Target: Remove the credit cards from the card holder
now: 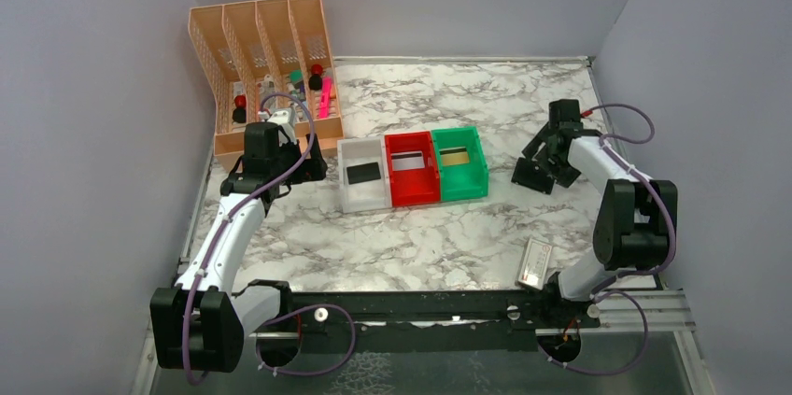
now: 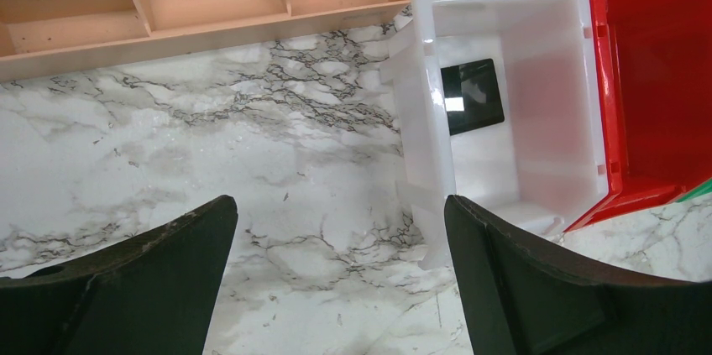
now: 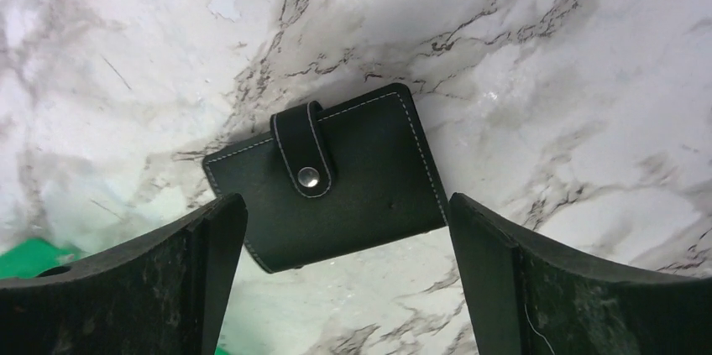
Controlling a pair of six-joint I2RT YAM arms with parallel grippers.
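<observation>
The card holder (image 3: 353, 195) is a black folding wallet, closed, with a snap tab (image 3: 304, 154), and lies flat on the marble table. My right gripper (image 3: 344, 208) is open just above it, with the near edge of the holder between the fingers. In the top view the holder (image 1: 525, 180) lies right of the green bin, under my right gripper (image 1: 542, 169). A black card (image 1: 362, 172) lies in the white bin, a whitish card (image 1: 412, 162) in the red bin and a gold card (image 1: 454, 156) in the green bin. My left gripper (image 2: 340, 229) is open and empty over bare table beside the white bin (image 2: 426, 128).
White (image 1: 362, 201), red (image 1: 412, 197) and green (image 1: 464, 191) bins stand side by side mid-table. An orange file rack (image 1: 266, 40) with markers stands at the back left. A small whitish case with a red mark (image 1: 535, 262) lies by the right arm's base.
</observation>
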